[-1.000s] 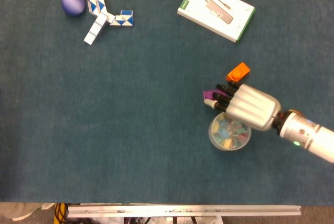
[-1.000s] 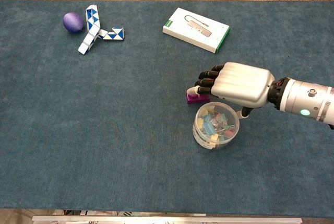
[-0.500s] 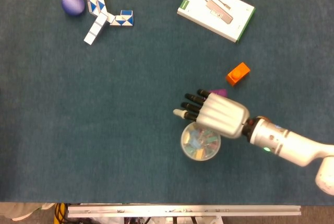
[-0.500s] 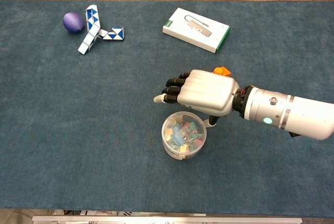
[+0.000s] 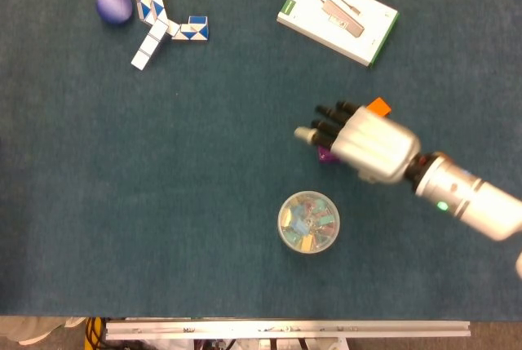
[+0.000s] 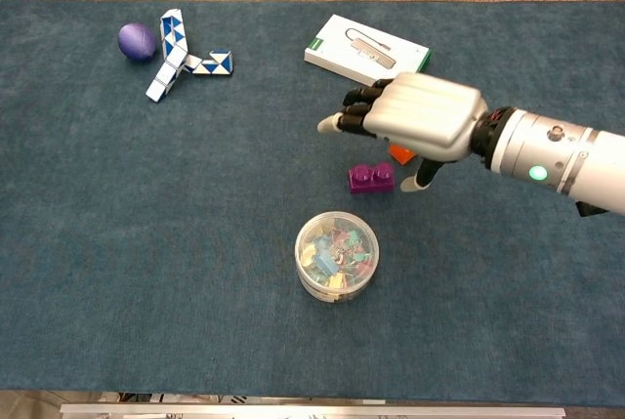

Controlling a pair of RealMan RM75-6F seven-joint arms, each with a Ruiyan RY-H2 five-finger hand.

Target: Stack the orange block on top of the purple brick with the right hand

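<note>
The purple brick (image 6: 372,178) lies on the blue cloth; in the head view only its edge (image 5: 325,154) peeks out under my right hand. The orange block (image 5: 378,106) sits just beyond it, mostly covered by the hand, with a sliver (image 6: 398,153) showing in the chest view. My right hand (image 6: 415,116) (image 5: 363,142) hovers palm down over both blocks. Its fingers stretch out to the left and its thumb hangs down beside the purple brick. It holds nothing. The left hand is out of both views.
A clear round tub of coloured clips (image 6: 337,254) (image 5: 308,221) stands in front of the purple brick. A white box (image 6: 366,55) lies behind the hand. A blue-and-white snake puzzle (image 6: 176,53) and a purple ball (image 6: 138,40) are at the far left.
The hand swept left and the tub of clips slid left with it. The hand then rose and moved back to hover over the two blocks.
</note>
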